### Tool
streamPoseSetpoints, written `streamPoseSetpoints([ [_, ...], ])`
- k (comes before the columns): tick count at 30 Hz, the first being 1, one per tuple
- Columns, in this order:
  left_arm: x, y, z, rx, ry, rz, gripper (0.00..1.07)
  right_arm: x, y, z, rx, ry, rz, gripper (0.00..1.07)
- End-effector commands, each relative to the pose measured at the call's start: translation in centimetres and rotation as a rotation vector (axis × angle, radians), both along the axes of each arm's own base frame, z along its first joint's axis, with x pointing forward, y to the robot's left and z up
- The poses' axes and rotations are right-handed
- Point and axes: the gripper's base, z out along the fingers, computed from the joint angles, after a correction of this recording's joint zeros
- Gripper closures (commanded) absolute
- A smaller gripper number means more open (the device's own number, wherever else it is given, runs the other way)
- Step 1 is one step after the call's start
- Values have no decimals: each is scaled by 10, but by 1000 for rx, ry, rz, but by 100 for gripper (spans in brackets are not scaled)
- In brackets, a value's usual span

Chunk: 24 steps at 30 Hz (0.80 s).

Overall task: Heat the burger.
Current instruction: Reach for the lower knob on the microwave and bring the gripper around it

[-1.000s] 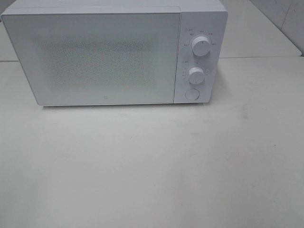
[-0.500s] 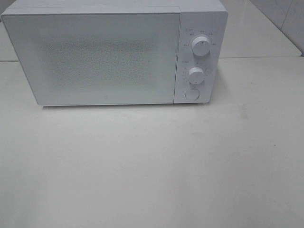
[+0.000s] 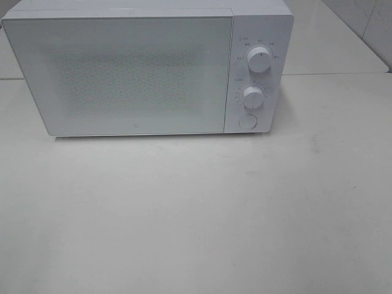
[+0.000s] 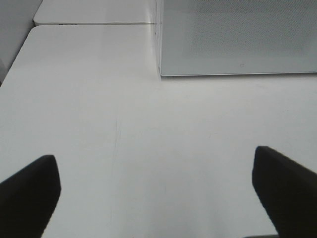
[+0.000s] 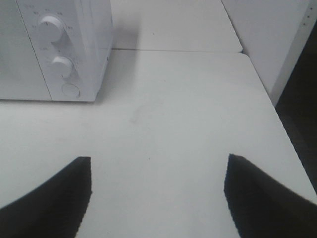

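The burger is out of view in every frame. A white microwave (image 3: 147, 67) with its door shut stands at the back of the table, with two round knobs (image 3: 260, 60) and a round button (image 3: 247, 121) on its right panel. No arm shows in the high view. My left gripper (image 4: 156, 186) is open over bare tabletop, short of the microwave door (image 4: 237, 34). Over the table right of the microwave (image 5: 54, 49), my right gripper (image 5: 158, 191) also stands open and holds nothing.
The white table (image 3: 196, 214) spreads in front of the microwave. Its right edge (image 5: 270, 104) drops off beside a white wall panel, and a seam to a second tabletop (image 4: 94, 15) runs behind.
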Motion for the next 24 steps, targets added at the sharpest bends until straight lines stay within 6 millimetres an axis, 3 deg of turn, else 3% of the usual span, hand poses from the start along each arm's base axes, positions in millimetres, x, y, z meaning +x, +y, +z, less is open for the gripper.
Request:
streamPoseSetpoints([
  [1,-4,0,0,-9,-29,4,9,12,4,10,32,-48,18,34],
  [6,-4,-1,0,-11,-29,3,9,28,6,12,28,-45,24,34],
  [10,-4,-1,0,-11,-29,3,9,53,9,4,23,-42,36,35],
  [24,-4,-1,0,-10,-29,3,9,109,17,-13,20,-44,67,38],
])
